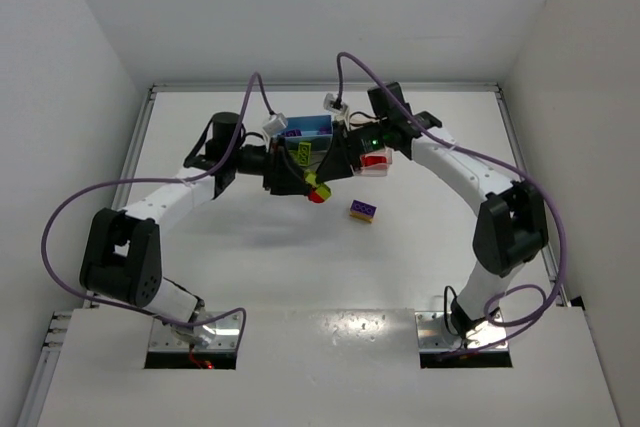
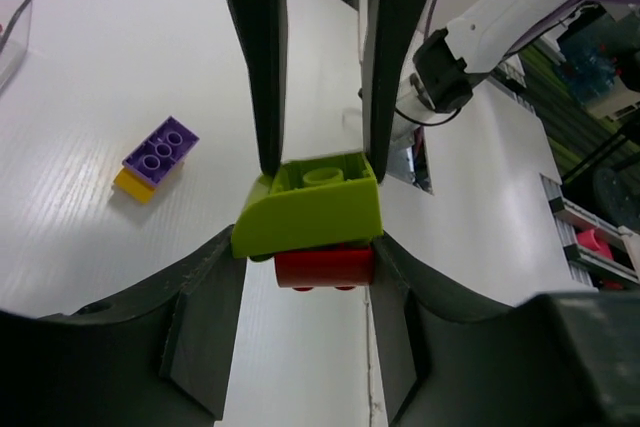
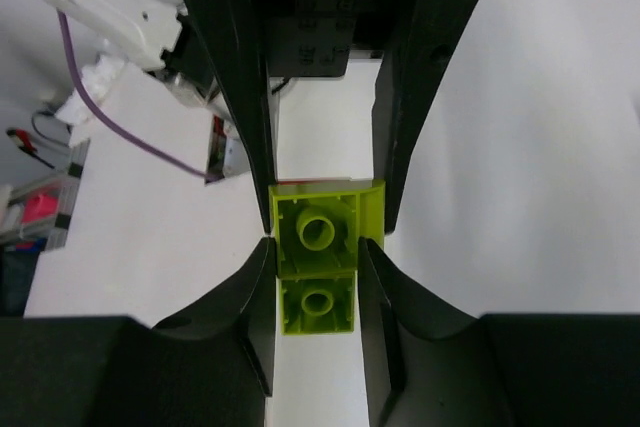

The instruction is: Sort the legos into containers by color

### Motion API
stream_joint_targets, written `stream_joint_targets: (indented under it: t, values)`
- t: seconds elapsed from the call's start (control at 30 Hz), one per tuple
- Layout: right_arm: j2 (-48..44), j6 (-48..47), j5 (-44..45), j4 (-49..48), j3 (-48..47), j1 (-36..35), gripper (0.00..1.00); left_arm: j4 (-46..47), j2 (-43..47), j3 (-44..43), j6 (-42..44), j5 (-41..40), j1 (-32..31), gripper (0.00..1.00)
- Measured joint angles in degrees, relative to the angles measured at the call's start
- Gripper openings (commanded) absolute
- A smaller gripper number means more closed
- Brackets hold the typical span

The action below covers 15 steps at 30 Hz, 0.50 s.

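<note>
Top external view: the two arms meet just before the bins (image 1: 305, 130), above the table (image 1: 250, 277). The left gripper (image 2: 320, 175) is closing on a lime-and-red clump (image 2: 312, 219). The right gripper (image 3: 322, 237) is clenched on a lime brick (image 3: 318, 232). A purple-yellow clump (image 1: 362, 211) lies nearby.

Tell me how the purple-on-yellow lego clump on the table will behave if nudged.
The purple-and-yellow clump looks rigid and boxy, so it should slide, not roll. It lies low and flat on the smooth table, so tipping seems unlikely. Being small plastic, it is probably light.
</note>
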<state>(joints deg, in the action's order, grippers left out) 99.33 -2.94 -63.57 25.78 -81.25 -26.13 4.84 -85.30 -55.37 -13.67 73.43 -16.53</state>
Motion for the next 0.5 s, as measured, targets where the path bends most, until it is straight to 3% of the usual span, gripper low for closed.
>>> stream_joint_targets:
  t: [0.13, 0.47, 0.5]
  values:
    - [1.07, 1.18, -2.1, 0.0, -2.05, 1.49, 0.0, -0.48, 1.18, 1.73, 1.73, -1.16, 0.13, 0.01]
    - [9.44, 1.84, 2.78, -3.78, -10.54, 6.25, 0.0, -5.38, 1.66, 3.91, 4.46, -1.22, 2.58, 0.01]
    - [10.64, 1.75, 3.45, -3.87, -11.15, 6.1, 0.08, -5.53, 1.75, 3.91, 4.5, -1.25, 2.97, 0.01]
